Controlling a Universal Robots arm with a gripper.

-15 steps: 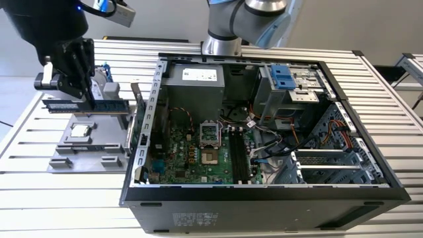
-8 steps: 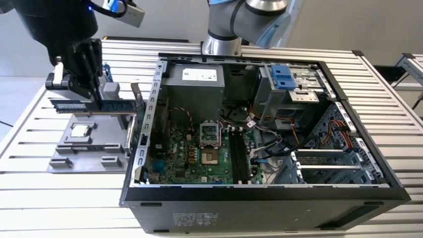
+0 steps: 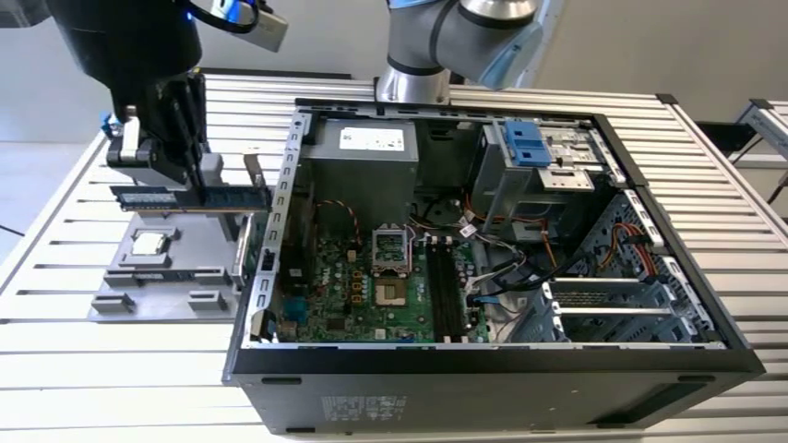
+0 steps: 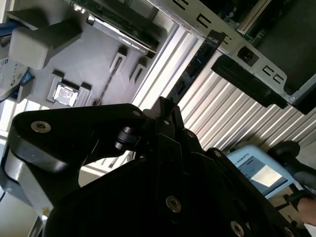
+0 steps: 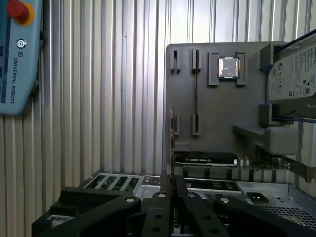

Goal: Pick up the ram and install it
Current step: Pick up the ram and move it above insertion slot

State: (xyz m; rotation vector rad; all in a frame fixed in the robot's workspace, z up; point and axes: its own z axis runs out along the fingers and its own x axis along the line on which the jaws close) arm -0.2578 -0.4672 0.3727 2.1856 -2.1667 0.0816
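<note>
Closest of all, black jaws pressed together, pinching the ram (image 3: 185, 197) at its top edge. Held level in the exterior view, long and dark blue, pale label facing out, gold edge down. Poking out from between the jaws as a dark thin stick in the second wrist view. Up in the air over the gray tray (image 5: 222, 108). Down on that tray, a small square silver chip (image 5: 228, 67) snug in its pocket, and beside it a long thin slot (image 5: 196, 89). At one corner of the tray, a silver box-shaped drive (image 5: 296, 74) propped on gray blocks. Just beside the tray, toward the exterior view's right, an open computer case (image 3: 493, 369). Inside, a green board (image 3: 332, 305) with long black slots (image 3: 446, 291). Under everything, a ribbed metal table (image 3: 99, 378). Behind the case, the silver foot of the arm (image 3: 412, 83). Far off on the table, a pale blue hand controller (image 5: 12, 64) with a red button.
</note>
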